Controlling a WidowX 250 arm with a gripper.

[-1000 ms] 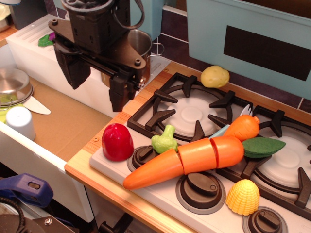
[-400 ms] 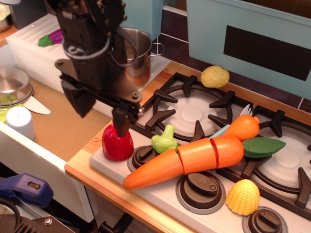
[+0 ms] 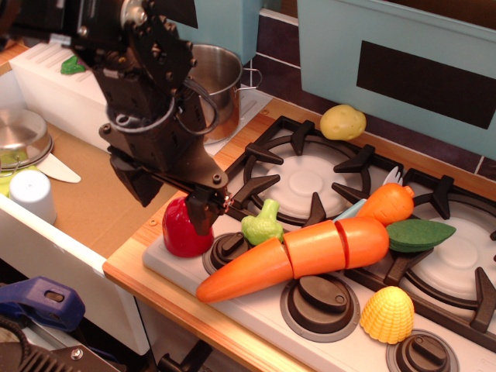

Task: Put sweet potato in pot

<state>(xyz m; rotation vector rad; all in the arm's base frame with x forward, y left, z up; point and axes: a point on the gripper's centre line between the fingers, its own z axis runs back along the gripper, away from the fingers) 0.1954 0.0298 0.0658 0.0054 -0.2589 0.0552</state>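
Red glossy sweet potato (image 3: 184, 229) sits at the front-left corner of the toy stove (image 3: 256, 288), just left of a green veg piece (image 3: 262, 222) and the long orange sliced carrot (image 3: 298, 256). Black gripper (image 3: 172, 204) is low over it, jaws spread, one finger either side of the top; can't tell if they touch. Steel pot (image 3: 214, 80) stands upright behind the arm, well apart from the potato. Small yellow potato (image 3: 342, 122) lies at the stove's back edge.
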